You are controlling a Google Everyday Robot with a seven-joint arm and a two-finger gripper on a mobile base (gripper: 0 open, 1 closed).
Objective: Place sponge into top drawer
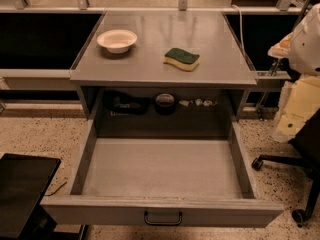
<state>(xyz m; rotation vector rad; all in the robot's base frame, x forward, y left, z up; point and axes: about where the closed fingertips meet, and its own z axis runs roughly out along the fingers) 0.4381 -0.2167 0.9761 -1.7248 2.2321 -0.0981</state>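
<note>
- On a flat grey metal cabinet top (150, 69), the small yellow sponge with a dark green scrub layer (181, 59) lies right of centre, well apart from a round white bowl (117, 40).
- Below it, the wide, shallow grey metal top drawer (100, 213) stands pulled open, its dark bail handle (163, 218) facing the camera.
- At the right edge, the robot's pale gripper (292, 119) hangs beside the cabinet, apart from the sponge; how far open it is cannot be told.

Cream-white arm shells (306, 101); pincer (281, 48) far right
</note>
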